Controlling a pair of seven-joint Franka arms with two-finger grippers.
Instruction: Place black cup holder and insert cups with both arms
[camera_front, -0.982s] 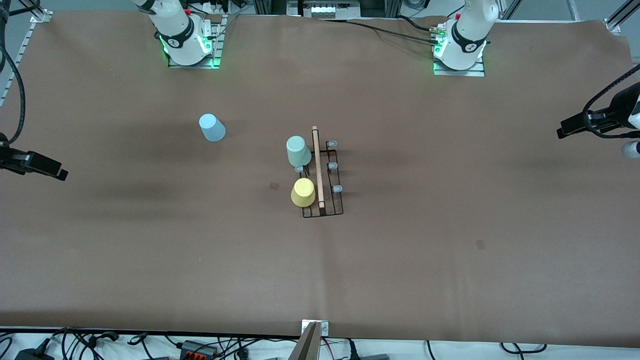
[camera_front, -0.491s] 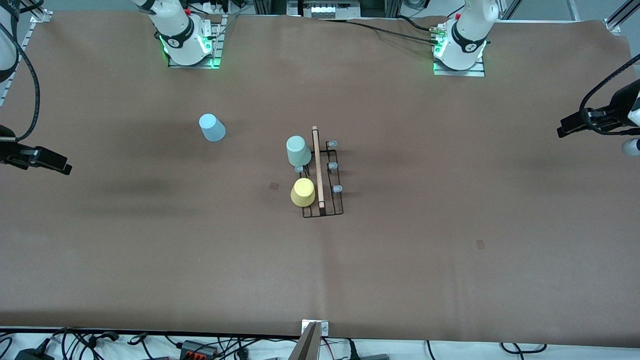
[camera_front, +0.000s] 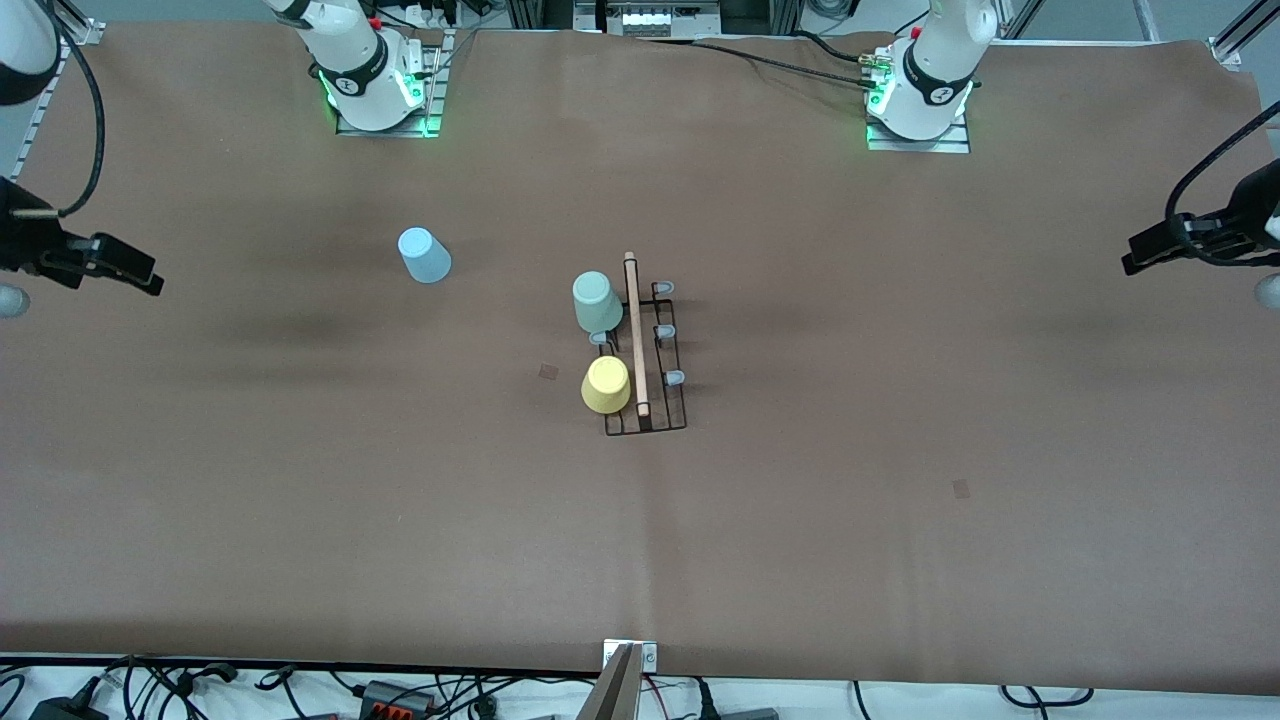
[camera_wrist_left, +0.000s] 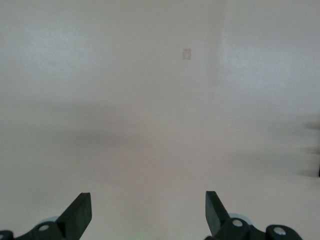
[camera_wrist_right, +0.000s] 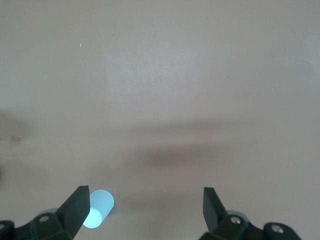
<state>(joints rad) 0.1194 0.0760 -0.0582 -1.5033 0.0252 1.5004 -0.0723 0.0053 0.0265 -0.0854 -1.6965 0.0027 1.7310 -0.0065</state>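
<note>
Both grippers are raised over the table (camera_front: 900, 560) with their fingers spread wide and nothing between them. Right gripper (camera_front: 140, 280) hangs over the right arm's end of the table; in the right wrist view its two black fingertips (camera_wrist_right: 80, 205) stand well apart over bare brown surface, and the light blue cup (camera_wrist_right: 98, 215) shows just beside one fingertip, without contact. Left gripper (camera_front: 1135, 262) hangs over the left arm's end of the table; in the left wrist view its fingertips (camera_wrist_left: 80, 210) are likewise well apart, over bare surface only. From the right gripper, the light blue cup (camera_front: 424, 255) lies toward the table's middle, standing mouth-down and apart from the other items. Farther toward the middle, roughly midway between the two grippers, the black cup holder (camera_front: 655, 385) sits on the table with its wooden rod (camera_front: 635, 335) running across the top. The mint green cup (camera_front: 596, 302) and the yellow cup (camera_front: 606, 385) sit inverted on the holder on the side facing the right gripper, the yellow cup nearer to the front camera. The grey-tipped prongs (camera_front: 675, 378) on the side facing the left gripper carry no cups.
</note>
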